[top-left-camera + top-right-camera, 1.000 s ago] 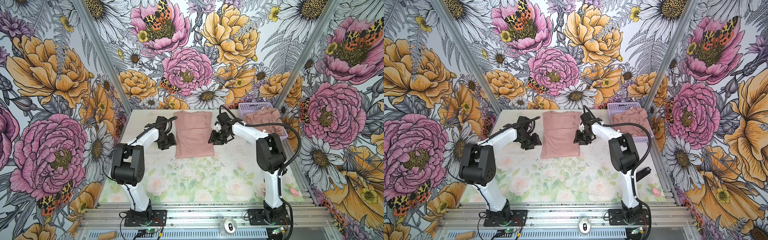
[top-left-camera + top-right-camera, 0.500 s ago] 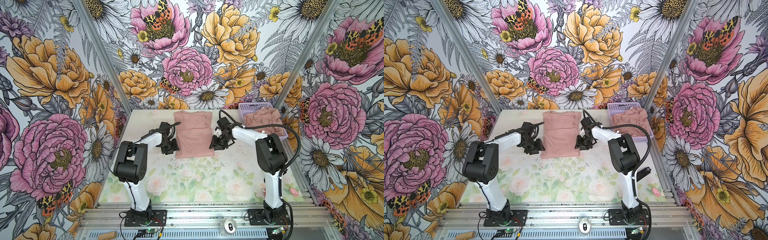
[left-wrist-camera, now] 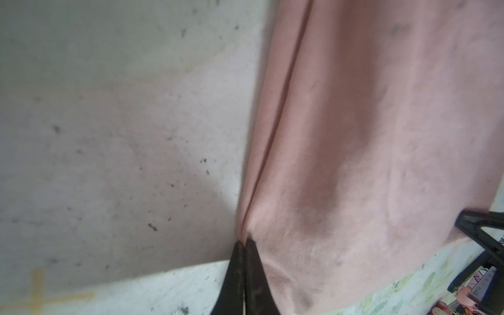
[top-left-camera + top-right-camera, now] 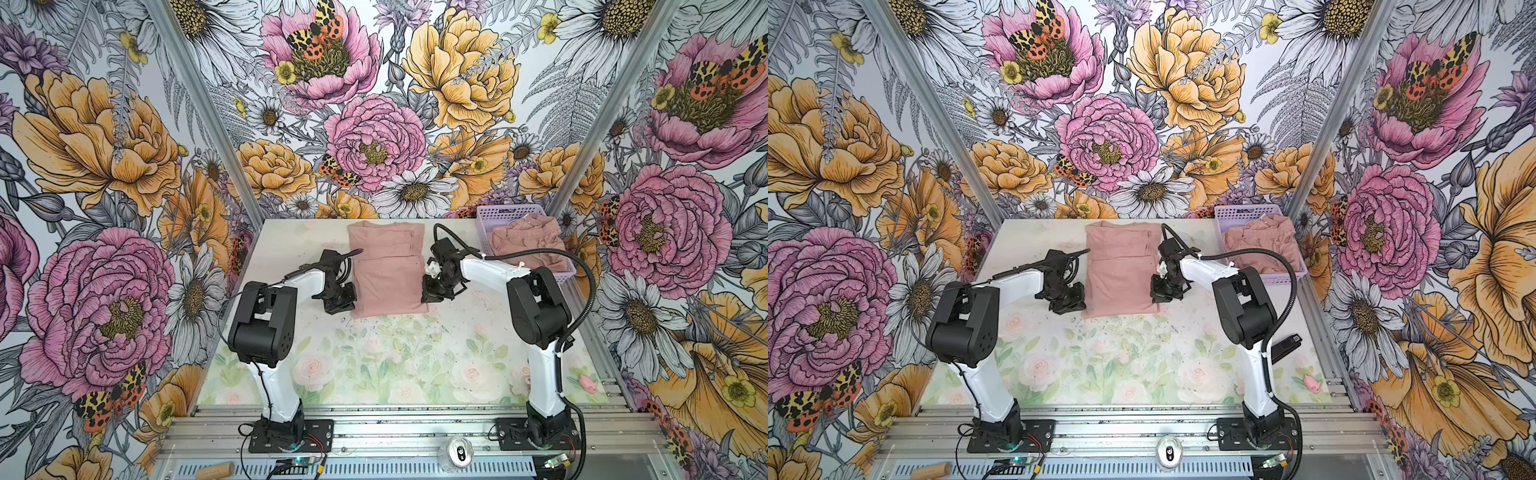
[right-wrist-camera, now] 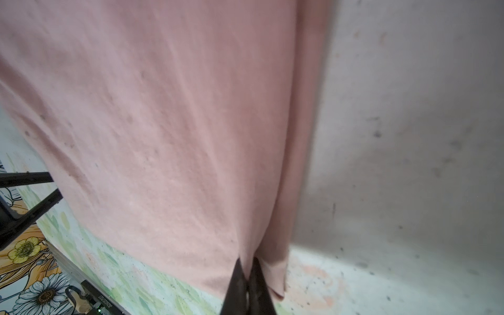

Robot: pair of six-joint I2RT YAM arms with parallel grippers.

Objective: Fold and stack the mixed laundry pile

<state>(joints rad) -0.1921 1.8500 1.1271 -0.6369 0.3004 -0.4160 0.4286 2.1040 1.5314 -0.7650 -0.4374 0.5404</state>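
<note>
Dusty-pink cloth is our landmark: the dusty-pink garment [image 4: 388,274] lies folded flat on the table [image 4: 374,365], a long rectangle in both top views. At the garment's near left corner sits the left gripper [image 4: 341,306]. From above we cannot tell how its jaws stand, since the wrist covers them. The left wrist view settles it: the left gripper [image 3: 243,245] is clenched on a raised pinch of the garment's side edge, with speckled table beside the fold. At the garment's near right corner the right gripper [image 4: 428,296] is equally hidden from above. The right wrist view shows the right gripper [image 5: 246,261] clamped on the hem, a small flap of cloth curling just beside the fingertips. To the right of the garment stands a lavender basket [image 4: 503,212] holding more crumpled pink clothes [image 4: 528,245], which neither wrist view shows. Further right and nearer, a black object [image 4: 1285,345] beside the right arm shows in a top view only.
</note>
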